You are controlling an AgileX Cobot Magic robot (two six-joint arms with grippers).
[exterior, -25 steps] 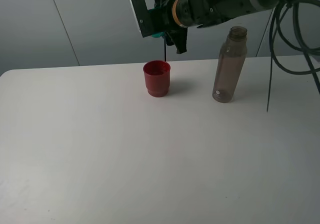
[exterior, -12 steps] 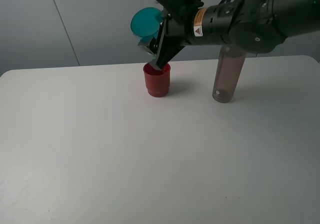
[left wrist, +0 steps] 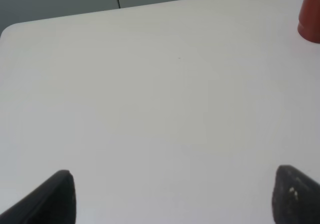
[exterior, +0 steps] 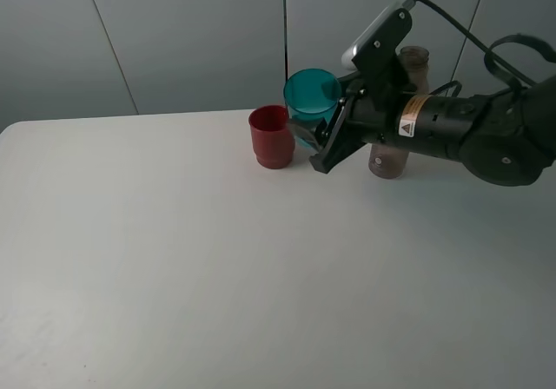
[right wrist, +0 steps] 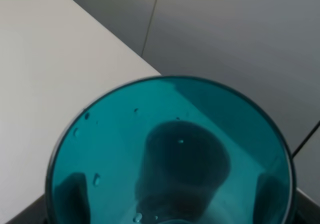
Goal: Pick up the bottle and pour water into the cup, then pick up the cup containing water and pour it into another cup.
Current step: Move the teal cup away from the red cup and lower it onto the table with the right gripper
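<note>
The right gripper (exterior: 314,142) clasps the teal cup (exterior: 312,95) between its fingers, upright, just beside the red cup (exterior: 271,135) on the table (exterior: 217,259). The left gripper's fingers (left wrist: 55,196) are spread apart over bare tabletop.

Teal cup (exterior: 313,95): see-through glossy plastic, smooth walls, droplets clinging inside (right wrist: 170,154). Red cup (exterior: 271,135): opaque plastic, smooth, faint sheen. Bottle (exterior: 400,111): smoky translucent plastic, threaded neck. Table (exterior: 217,276): matt off-white, smooth. Right gripper (exterior: 323,137): black matt plastic. Backdrop panels (exterior: 174,33), upper frame: matt grey.
</note>
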